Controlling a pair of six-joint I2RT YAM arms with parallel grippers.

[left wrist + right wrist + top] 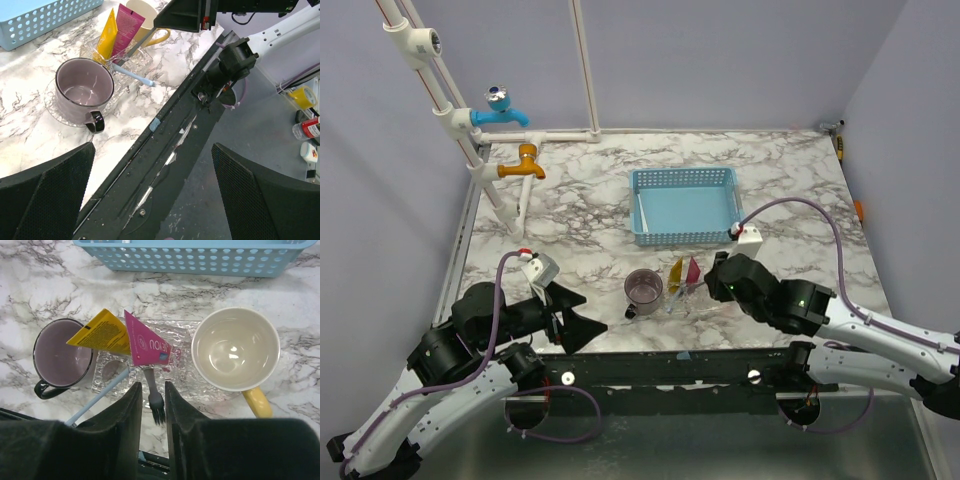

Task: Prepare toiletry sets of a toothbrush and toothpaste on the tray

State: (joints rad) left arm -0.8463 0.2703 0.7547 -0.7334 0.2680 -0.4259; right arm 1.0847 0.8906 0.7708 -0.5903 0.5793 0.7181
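The yellow toothpaste tube (102, 332) and the magenta-pink tube (145, 346) stand side by side, leaning, on a clear crinkled plastic tray (182, 335). A grey toothbrush (156, 405) and a light blue toothbrush (100, 397) stick out from under the tubes toward me. My right gripper (153, 387) hovers over the tray's near edge. Its jaws stand a narrow gap apart, with the grey brush head between them and a slit showing on each side. My left gripper (152, 195) is wide open and empty over the table's front edge. The tubes also show in the top view (684, 271).
A mauve cup (62, 357) stands left of the tray and a cream mug (235, 347) with a yellow handle stands on its right side. A light blue basket (685, 205) sits behind them. Two taps (515, 140) on white pipes are at the back left.
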